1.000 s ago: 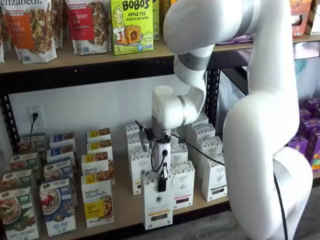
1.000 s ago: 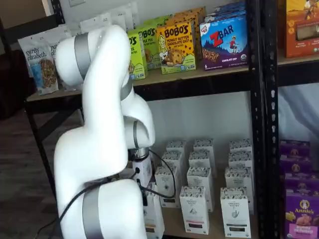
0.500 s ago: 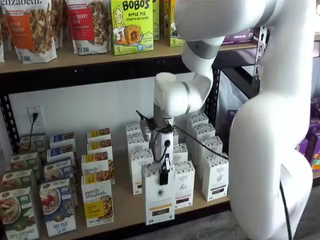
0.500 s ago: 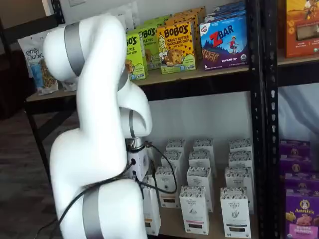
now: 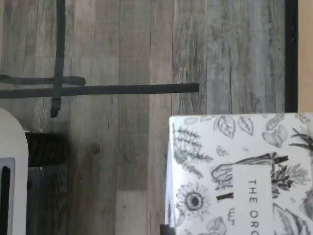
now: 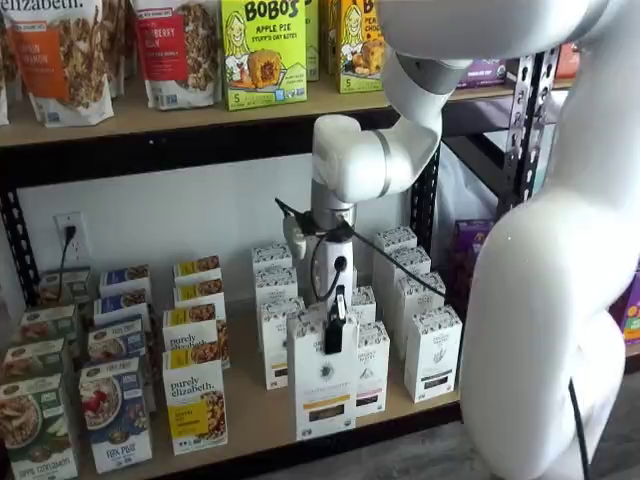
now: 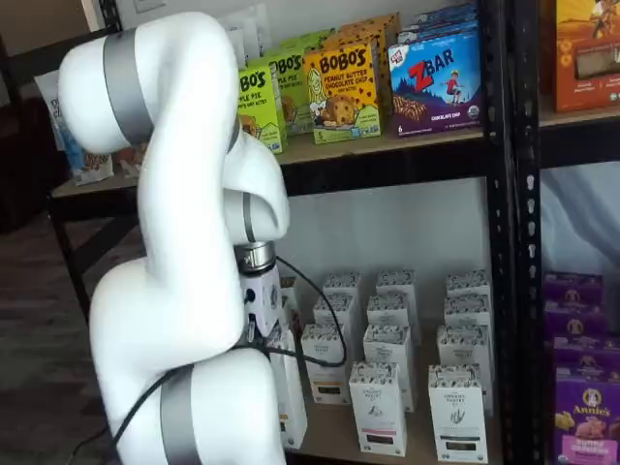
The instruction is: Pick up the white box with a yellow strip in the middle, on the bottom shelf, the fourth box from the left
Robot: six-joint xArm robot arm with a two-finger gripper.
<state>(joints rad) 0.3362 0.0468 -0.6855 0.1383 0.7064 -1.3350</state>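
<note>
Shelf view: gripper (image 6: 335,335) pinching the white box (image 6: 323,375).
Black fingers closed on its top; box hangs above the bottom shelf's (image 6: 250,425) front rail.

You've got Bobo's apple pie box (image 6: 263,50) on the upper shelf board (image 6: 150,122), granola bags (image 6: 65,55) just left of it. Z Bar box (image 7: 436,82) sits further along that board, past the peanut butter Bobo's box (image 7: 344,92). Below, purely elizabeth boxes (image 6: 195,400) stand in rows, black-band white cartons (image 7: 378,407) beside them. Wall outlet (image 6: 70,232) behind, purple Annie's boxes (image 7: 584,407) in the next bay, grey plank floor (image 5: 122,44).
</note>
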